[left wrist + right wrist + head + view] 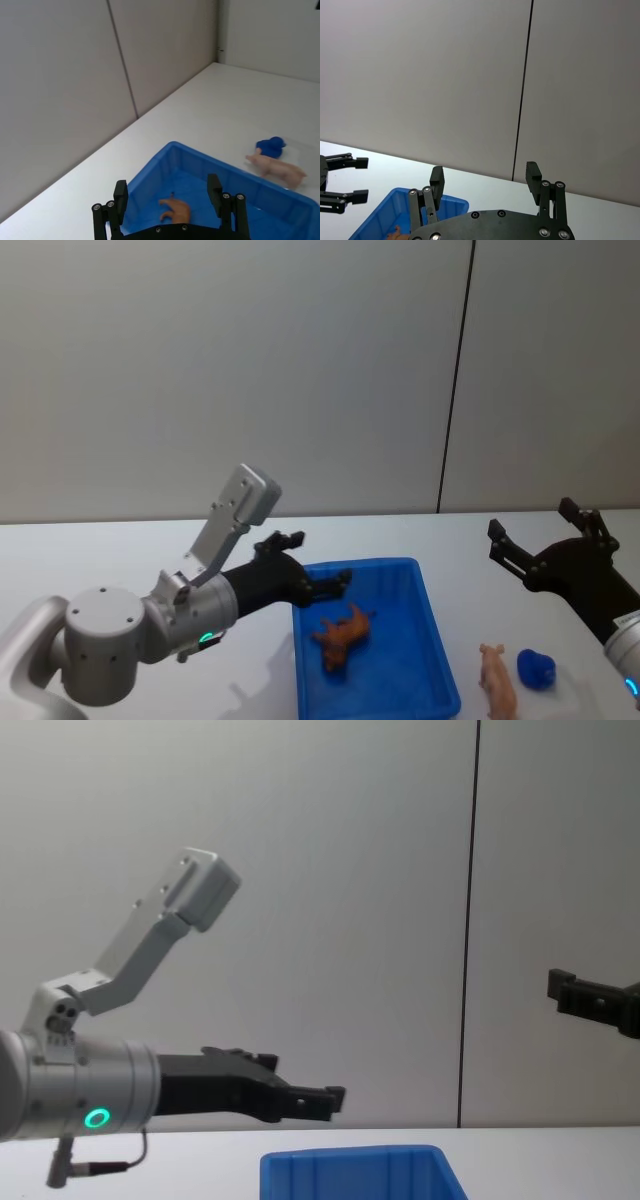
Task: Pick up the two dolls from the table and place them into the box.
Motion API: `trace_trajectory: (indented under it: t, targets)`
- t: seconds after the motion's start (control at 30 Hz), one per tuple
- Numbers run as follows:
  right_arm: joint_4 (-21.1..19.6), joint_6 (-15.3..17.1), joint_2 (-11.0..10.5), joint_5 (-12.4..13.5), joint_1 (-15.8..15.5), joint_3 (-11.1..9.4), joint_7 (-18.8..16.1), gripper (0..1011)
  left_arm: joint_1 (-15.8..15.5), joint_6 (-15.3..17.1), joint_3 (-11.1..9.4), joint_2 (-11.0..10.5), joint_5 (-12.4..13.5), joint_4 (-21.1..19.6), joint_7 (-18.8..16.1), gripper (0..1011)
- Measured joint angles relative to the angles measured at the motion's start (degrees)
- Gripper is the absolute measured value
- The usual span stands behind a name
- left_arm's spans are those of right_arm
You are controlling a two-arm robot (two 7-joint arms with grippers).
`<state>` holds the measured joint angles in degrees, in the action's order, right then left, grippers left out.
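An orange-brown doll (pixel 342 633) lies inside the blue box (pixel 380 564) at the table's middle. My left gripper (pixel 315 562) hangs open and empty above the box's far left corner; its wrist view looks down past its fingers (pixel 214 186) onto that doll (pixel 176 209) and the box (pixel 220 165). A peach-pink doll (pixel 497 680) lies on the white table right of the box, also seen from the left wrist (pixel 277 169). My right gripper (pixel 533 520) is open and empty, raised above and behind the pink doll.
A small blue toy (pixel 536 668) sits right beside the pink doll, on its right. Bare white tabletop (pixel 120 550) stretches left of the box. A grey wall with a dark vertical seam stands behind the table.
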<state>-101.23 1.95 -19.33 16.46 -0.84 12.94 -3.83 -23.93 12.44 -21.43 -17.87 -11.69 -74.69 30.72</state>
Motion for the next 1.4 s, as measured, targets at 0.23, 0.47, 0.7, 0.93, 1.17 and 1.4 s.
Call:
trace_trajectory:
  t: [0.23, 0.47, 0.7, 0.93, 1.17, 1.4]
  targets:
    - [0.0, 0.0, 0.0, 0.0, 0.0, 0.0, 0.0, 1001, 2.2, -0.8, 0.7, -1.5, 0.7, -3.0, -5.8, 1001]
    - [0.0, 0.0, 0.0, 0.0, 0.0, 0.0, 0.0, 1001, 4.6, -2.7, 1.2, -2.7, 1.5, -5.7, -12.6, 1001]
    - [0.0, 0.0, 0.0, 0.0, 0.0, 0.0, 0.0, 1001, 6.7, -4.9, 1.6, -3.7, 2.2, -7.7, -18.4, 1001]
    - [0.0, 0.0, 0.0, 0.0, 0.0, 0.0, 0.0, 1001, 8.0, -6.2, 1.9, -4.3, 2.6, -9.0, -21.9, 1001]
    - [-0.1, 0.3, -0.1, 0.1, -0.4, -0.2, 0.7, 1001, 8.7, -7.0, 2.0, -4.6, 2.8, -9.7, -23.9, 1001]
    - [-0.8, 1.6, -0.2, 0.3, -1.6, -0.3, 2.4, 1001, 9.1, -7.5, 2.1, -4.8, 2.9, -10.1, -25.1, 1001]
